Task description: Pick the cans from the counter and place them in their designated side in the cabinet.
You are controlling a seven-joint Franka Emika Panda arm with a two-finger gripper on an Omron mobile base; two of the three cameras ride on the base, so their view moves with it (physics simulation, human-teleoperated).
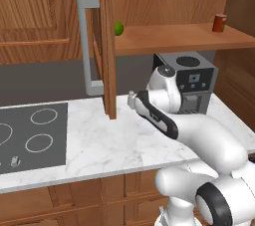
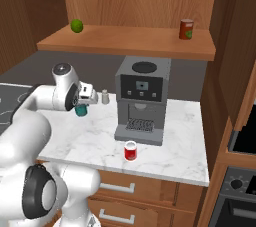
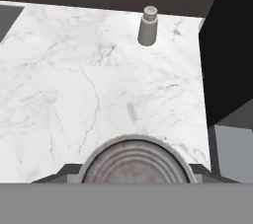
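My gripper (image 2: 82, 107) is shut on the teal can (image 2: 81, 111) and holds it upright above the white marble counter (image 2: 175, 141), left of the coffee machine. In the hand view the can's silvery top (image 3: 134, 161) sits between my two dark fingertips (image 3: 64, 171). The red can (image 2: 130, 150) stands on the counter in front of the coffee machine, near the front edge. The wooden cabinet's plank shelf (image 2: 125, 41) runs above, and its tall door (image 1: 105, 41) with the grey bar handle (image 1: 85, 46) stands open.
A grey coffee machine (image 2: 141, 98) stands at the back of the counter, a small grey shaker (image 2: 105, 96) to its left. On the shelf sit a lime (image 2: 76, 25) and a darker brownish-red can (image 2: 186, 29). The dark hob (image 1: 30, 135) lies at the left.
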